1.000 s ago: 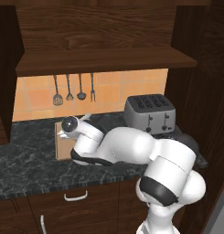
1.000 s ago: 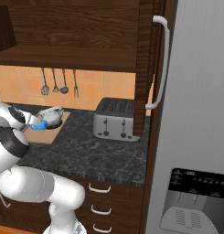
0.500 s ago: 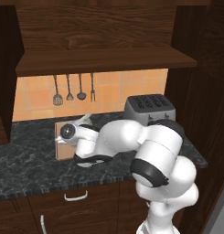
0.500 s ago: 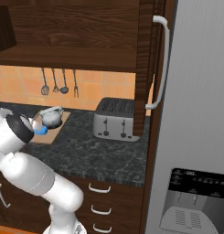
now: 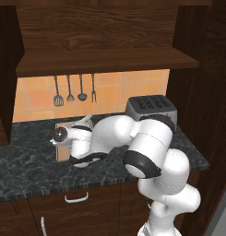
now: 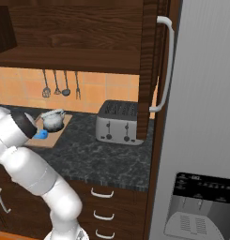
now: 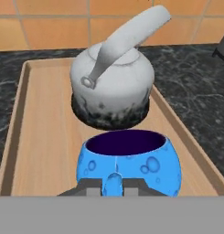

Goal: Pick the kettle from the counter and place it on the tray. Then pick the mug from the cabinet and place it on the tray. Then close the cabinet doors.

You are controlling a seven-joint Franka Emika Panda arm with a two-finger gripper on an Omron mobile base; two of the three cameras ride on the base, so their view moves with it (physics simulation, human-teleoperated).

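We saw the mug (image 7: 128,160) over the tray (image 7: 40,141), just at the kettle's (image 7: 112,87) six o'clock. The gripper (image 7: 113,185) looked closed on the mug's handle. By our judgement the kettle was done; releasing the mug and closing the cabinet doors (image 6: 148,70) remained.

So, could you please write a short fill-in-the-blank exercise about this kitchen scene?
1. The kettle stands on the ____.
2. The colour of the mug is ____.
3. On the counter, to the right of the tray, stands a silver ____.
4. The inside of the mug is ____ in tone.

Missing words: tray; blue; toaster; dark
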